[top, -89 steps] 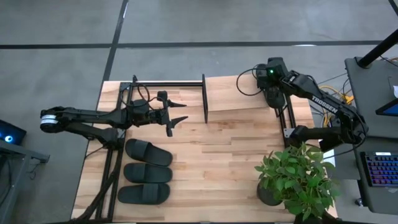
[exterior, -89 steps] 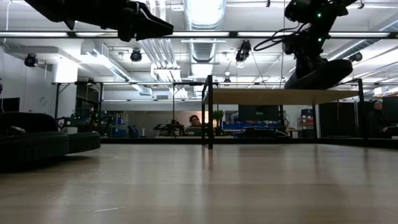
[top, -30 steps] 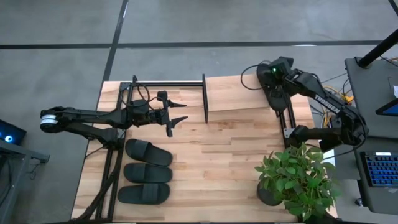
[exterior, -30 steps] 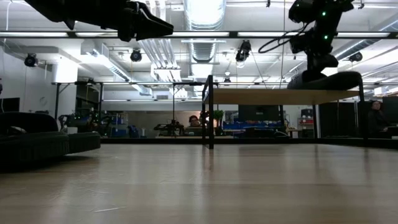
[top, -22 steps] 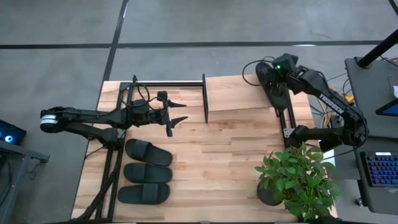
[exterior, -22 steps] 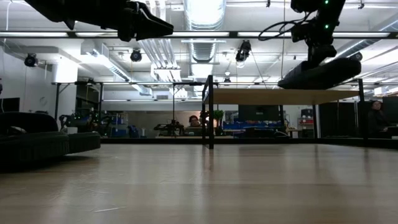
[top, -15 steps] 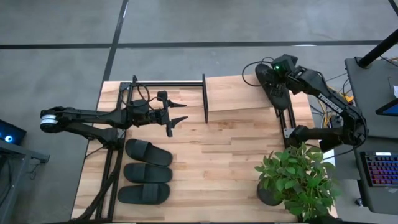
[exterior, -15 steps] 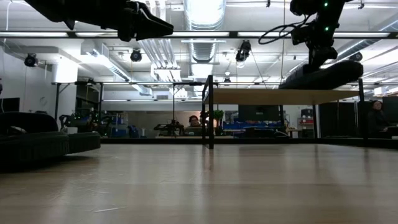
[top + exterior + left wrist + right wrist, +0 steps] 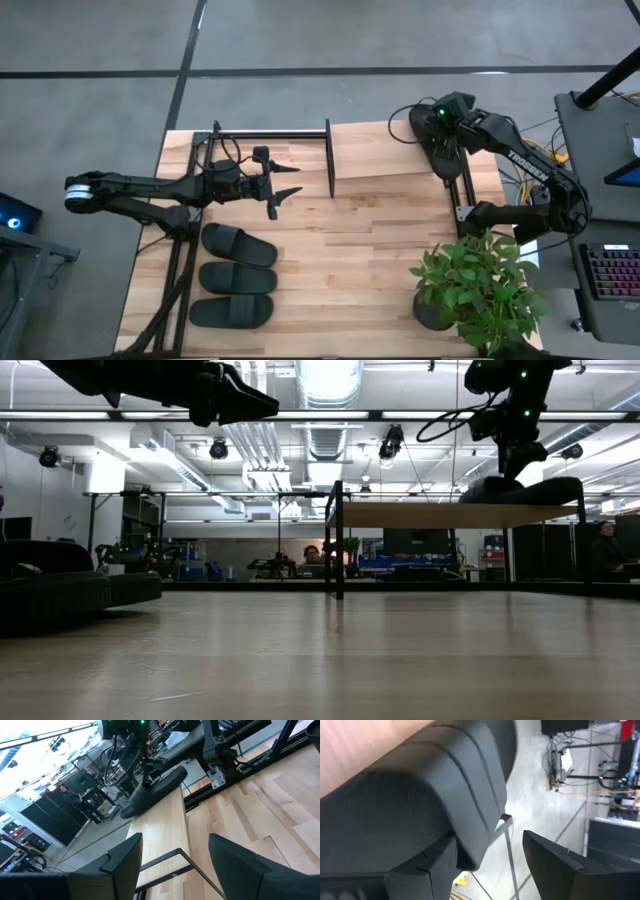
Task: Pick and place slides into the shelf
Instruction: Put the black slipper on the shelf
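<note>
Right gripper (image 9: 437, 130): fingers clamped on slide (image 9: 520, 488), resting on shelf (image 9: 440, 515) top.
Left gripper (image 9: 285, 190): fingers spread, empty.

Potted plant (image 9: 478, 287) at table (image 9: 360, 260) corner; keyboard (image 9: 612, 272) beside; person (image 9: 313, 554) in bkgd.

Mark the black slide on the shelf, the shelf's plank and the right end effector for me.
Matte black slide sandal (image 9: 525, 489): low view, side of its sole.
Light wood shelf plank (image 9: 420, 515): low view, front edge.
Right end effector (image 9: 440, 140): high view, between fingertips, over the slide.
</note>
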